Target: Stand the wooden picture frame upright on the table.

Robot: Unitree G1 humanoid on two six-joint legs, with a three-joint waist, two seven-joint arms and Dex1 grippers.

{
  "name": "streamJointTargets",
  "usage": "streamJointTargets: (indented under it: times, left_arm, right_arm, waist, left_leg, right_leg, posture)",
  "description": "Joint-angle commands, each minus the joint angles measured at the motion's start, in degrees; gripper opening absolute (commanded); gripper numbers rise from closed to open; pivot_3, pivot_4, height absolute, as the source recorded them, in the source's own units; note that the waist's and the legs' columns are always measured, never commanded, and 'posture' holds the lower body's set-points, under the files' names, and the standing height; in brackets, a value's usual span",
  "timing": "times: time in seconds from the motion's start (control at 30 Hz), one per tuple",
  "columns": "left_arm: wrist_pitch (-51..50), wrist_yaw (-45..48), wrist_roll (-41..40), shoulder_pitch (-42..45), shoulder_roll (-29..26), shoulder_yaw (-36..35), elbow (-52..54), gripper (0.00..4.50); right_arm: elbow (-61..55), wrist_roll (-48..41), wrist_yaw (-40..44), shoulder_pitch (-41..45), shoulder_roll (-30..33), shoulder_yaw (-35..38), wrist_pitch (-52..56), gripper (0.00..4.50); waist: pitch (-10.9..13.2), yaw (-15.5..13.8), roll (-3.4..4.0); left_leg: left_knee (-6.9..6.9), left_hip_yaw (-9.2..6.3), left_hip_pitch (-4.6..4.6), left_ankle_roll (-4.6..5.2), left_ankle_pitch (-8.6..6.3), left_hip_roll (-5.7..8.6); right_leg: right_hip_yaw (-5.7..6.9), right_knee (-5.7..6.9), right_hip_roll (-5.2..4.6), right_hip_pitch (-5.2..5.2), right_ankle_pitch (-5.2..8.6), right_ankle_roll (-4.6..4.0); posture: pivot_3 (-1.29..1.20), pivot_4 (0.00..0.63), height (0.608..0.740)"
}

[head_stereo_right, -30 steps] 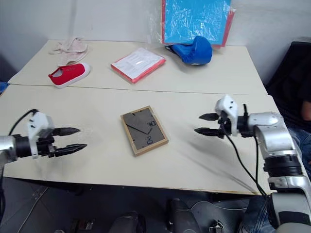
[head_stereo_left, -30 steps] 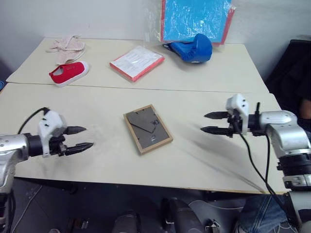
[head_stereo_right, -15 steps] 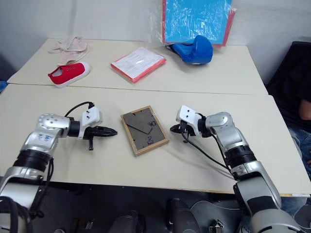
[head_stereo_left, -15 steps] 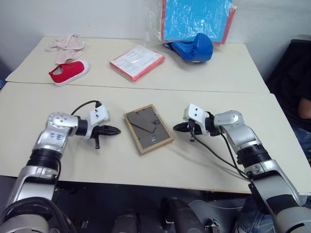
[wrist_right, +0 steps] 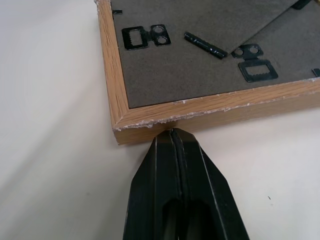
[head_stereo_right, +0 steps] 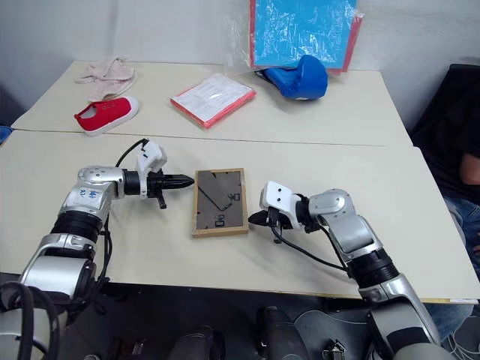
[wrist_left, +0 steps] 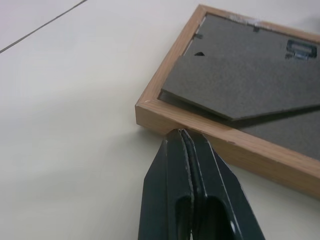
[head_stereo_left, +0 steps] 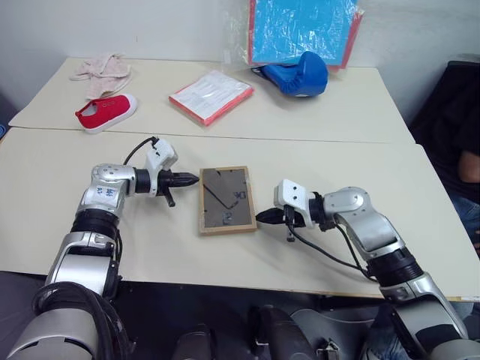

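Note:
The wooden picture frame (head_stereo_left: 226, 199) lies flat and face down on the cream table (head_stereo_left: 337, 172), its dark grey back panel and folded easel stand up. My left gripper (head_stereo_left: 196, 179) is shut, its tip against the frame's far left corner (wrist_left: 150, 111). My right gripper (head_stereo_left: 259, 218) is shut too, its tip touching the frame's near right corner (wrist_right: 122, 131). The two tips press on opposite corners. Neither gripper holds anything.
A second table behind carries a red shoe (head_stereo_left: 106, 112), a pale cloth (head_stereo_left: 101, 68), a red-edged white booklet (head_stereo_left: 211, 96), a blue boxing glove (head_stereo_left: 298, 75) and a blue red-bordered board (head_stereo_left: 302, 30) leaning on the wall. A person's leg (head_stereo_left: 468, 202) shows at the far right.
Both grippers shut and moved inward from the table's sides until their tips met the frame. The frame has turned from a slanted lie to nearly square with the table's edge.

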State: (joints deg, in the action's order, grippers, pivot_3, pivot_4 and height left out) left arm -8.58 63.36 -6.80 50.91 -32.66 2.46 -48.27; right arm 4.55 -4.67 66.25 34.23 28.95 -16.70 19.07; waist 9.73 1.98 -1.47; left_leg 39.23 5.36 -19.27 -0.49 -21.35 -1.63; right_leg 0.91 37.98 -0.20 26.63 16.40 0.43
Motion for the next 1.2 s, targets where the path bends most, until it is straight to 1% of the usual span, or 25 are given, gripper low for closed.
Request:
streamJointTargets:
  times: [0.03, 0.1, 0.2, 0.27, 0.3, 0.37, 0.4, 0.47, 0.53, 0.57, 0.83, 1.0, 1.07, 1.17, 1.2]
  left_arm:
    - [-9.56, 3.34, -3.36, -0.44, -2.25, -2.43, 1.81, 0.19]
    - [-19.60, 7.50, -5.66, -1.55, -4.15, -2.38, 4.71, 0.52]
    - [-42.08, 13.59, -9.74, -4.31, -8.79, 1.00, 12.79, 1.37]
    - [-52.82, 15.01, -12.67, -6.72, -10.90, 2.67, 18.54, 1.88]
    - [-56.94, 14.20, -13.99, -7.71, -10.95, 2.68, 20.82, 2.22]
    - [-62.75, 11.48, -15.63, -8.83, -9.89, 2.14, 23.44, 2.90]
    - [-64.32, 10.17, -15.97, -9.39, -9.01, 2.19, 24.19, 3.13]
    - [-65.66, 6.75, -15.98, -10.19, -6.89, 2.14, 25.00, 3.71]
    - [-67.72, 2.37, -15.89, -9.68, -3.81, 1.00, 23.57, 4.33]
    - [-68.44, 1.43, -16.47, -9.49, -2.52, 0.25, 23.22, 4.46]
    - [-70.94, -3.69, -17.91, -10.76, 4.05, 3.73, 26.70, 4.46]
    - [-71.68, -5.89, -19.25, -9.39, 7.17, 2.33, 26.73, 4.46]
    - [-72.07, -6.78, -20.09, -8.20, 8.20, 0.71, 26.32, 4.46]
    - [-71.36, -7.61, -20.81, -7.28, 7.95, -1.52, 25.40, 3.88]
    - [-71.57, -7.13, -21.23, -7.49, 7.18, -1.44, 25.64, 3.59]
  right_arm:
    - [0.43, 0.97, -1.04, 0.72, 1.65, 0.88, -2.40, 0.00]
    - [2.45, 2.52, -0.70, 1.73, 2.92, 0.34, -5.64, 0.00]
    - [6.51, 5.56, -0.31, 3.97, 4.35, -1.09, -12.35, 0.00]
    - [9.27, 8.33, -0.58, 5.32, 4.93, -2.67, -17.93, 0.00]
    - [10.61, 9.86, -1.01, 5.93, 4.97, -3.46, -20.57, 0.00]
    - [12.44, 11.65, -1.57, 6.78, 4.57, -4.50, -24.09, 0.00]
    - [12.93, 12.14, -2.03, 7.09, 4.03, -4.77, -24.71, 0.00]
    - [13.67, 13.11, -2.76, 7.58, 3.08, -5.26, -26.03, 0.00]
    - [13.63, 14.40, -3.24, 7.64, 2.45, -6.09, -27.40, 0.00]
    - [13.43, 14.95, -3.34, 7.61, 2.21, -6.52, -27.86, 0.00]
    - [11.20, 17.46, -4.02, 7.65, -1.45, -8.77, -27.63, 0.00]
    - [11.45, 18.27, -4.06, 7.66, -2.33, -8.91, -27.75, 0.00]
    - [11.36, 18.35, -3.82, 7.47, -2.24, -8.86, -27.79, 0.00]
    - [11.50, 18.38, -3.61, 7.20, -1.72, -8.70, -28.13, 0.00]
    - [11.42, 18.34, -3.61, 7.05, -1.56, -8.63, -28.19, 0.00]
  waist:
    - [0.00, 0.00, 0.00]
    - [0.00, 0.18, 0.00]
    - [0.00, 0.61, 0.00]
    - [0.00, 1.00, 0.00]
    - [0.00, 1.01, 0.00]
    - [0.00, 1.00, -0.01]
    - [-0.01, 0.99, -0.02]
    - [-0.05, 0.97, -0.05]
    - [-0.13, 0.88, 0.04]
    - [-0.19, 0.69, 0.05]
    - [-0.80, -0.27, 0.23]
    - [-1.14, -0.51, 0.39]
    - [-1.14, -0.48, 0.39]
    - [-1.14, -0.37, 0.39]
    - [-1.14, -0.31, 0.39]
  left_leg:
    - [0.00, 0.00, 0.00, 0.00, 0.00, 0.00]
    - [0.00, 0.00, 0.00, 0.00, 0.00, 0.00]
    - [-0.01, 0.00, -0.01, 0.00, 0.00, 0.01]
    - [-0.01, -0.02, 0.00, 0.00, 0.00, 0.01]
    - [-0.01, -0.02, 0.01, 0.00, 0.00, 0.02]
    - [0.00, -0.04, 0.03, 0.01, 0.00, 0.02]
    - [0.00, -0.03, 0.04, 0.01, 0.00, 0.02]
    - [0.00, -0.03, 0.05, 0.00, 0.00, 0.02]
    - [0.00, -0.03, 0.12, 0.00, 0.00, 0.04]
    - [0.01, -0.02, 0.15, 0.00, 0.01, 0.06]
    - [0.07, -0.02, 0.30, 0.01, 0.01, 0.11]
    - [0.05, -0.04, 0.36, 0.06, -0.02, 0.16]
    - [0.05, -0.06, 0.35, 0.07, -0.02, 0.17]
    - [0.05, -0.06, 0.34, 0.08, -0.03, 0.17]
    - [0.05, -0.06, 0.34, 0.07, -0.03, 0.17]
  right_leg:
    - [0.00, 0.00, 0.00, 0.00, 0.00, 0.00]
    - [0.00, 0.01, 0.00, 0.00, 0.00, 0.00]
    - [-0.02, 0.01, 0.02, 0.00, 0.00, 0.00]
    - [-0.04, 0.03, 0.02, 0.00, 0.00, 0.00]
    - [-0.06, 0.03, 0.02, -0.02, 0.00, 0.00]
    - [-0.07, 0.03, 0.01, -0.03, 0.00, 0.00]
    - [-0.08, 0.04, 0.01, -0.04, 0.00, 0.00]
    - [-0.08, 0.08, 0.01, -0.06, 0.00, 0.00]
    - [-0.09, 0.08, -0.02, -0.11, 0.00, 0.00]
    - [-0.09, 0.07, -0.04, -0.13, 0.00, 0.00]
    - [-0.11, 0.01, -0.09, -0.25, 0.00, 0.00]
    - [-0.11, -0.04, -0.13, -0.36, 0.00, 0.00]
    - [-0.11, -0.03, -0.14, -0.37, 0.01, 0.00]
    - [-0.11, -0.03, -0.14, -0.36, 0.00, 0.00]
    - [-0.11, -0.04, -0.14, -0.35, 0.00, 0.00]
  posture:
    - [0.00, 0.150, 0.740]
    - [0.00, 0.150, 0.740]
    - [0.00, 0.150, 0.740]
    - [0.00, 0.150, 0.740]
    - [0.00, 0.150, 0.740]
    - [0.00, 0.150, 0.740]
    - [0.00, 0.150, 0.740]
    - [0.00, 0.150, 0.740]
    - [0.00, 0.150, 0.740]
    - [0.00, 0.150, 0.740]
    - [0.00, 0.150, 0.740]
    - [0.00, 0.150, 0.740]
    - [0.00, 0.150, 0.740]
    - [0.00, 0.150, 0.740]
    - [0.00, 0.150, 0.740]
